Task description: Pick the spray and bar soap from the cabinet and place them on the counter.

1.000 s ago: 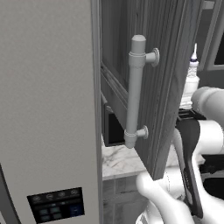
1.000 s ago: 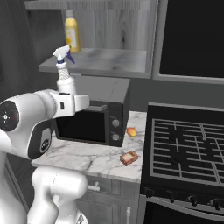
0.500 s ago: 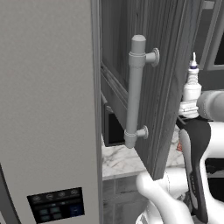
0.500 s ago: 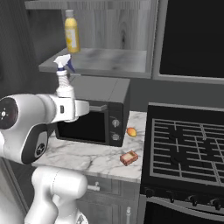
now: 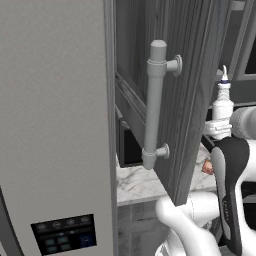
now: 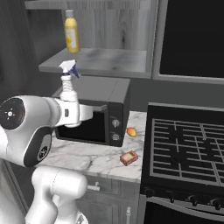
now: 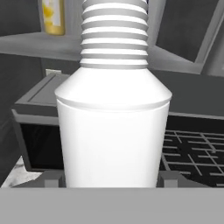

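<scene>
My gripper (image 6: 71, 114) is shut on the spray (image 6: 66, 84), a white bottle with a ribbed neck and a blue-tipped trigger head. I hold it upright in the air in front of the microwave, below the cabinet shelf (image 6: 98, 61). In the hand view the spray (image 7: 113, 109) stands between my fingertips (image 7: 51, 179). In the left base view the spray (image 5: 221, 102) shows past the edge of the open cabinet door (image 5: 185, 100). The bar soap (image 6: 129, 158), a small orange-brown block, lies on the white marble counter (image 6: 87, 155) near its front edge, right of my gripper.
A black microwave (image 6: 98, 118) stands on the counter, with a small orange fruit (image 6: 131, 131) beside it. A yellow bottle (image 6: 71, 31) stands on the cabinet shelf. The black stovetop (image 6: 188, 144) lies to the right. The grey fridge (image 5: 50, 125) stands left of the cabinet door's bar handle (image 5: 155, 105).
The arm has carried the spray down and a little to the right, away from the cabinet shelf. The bar soap has not moved.
</scene>
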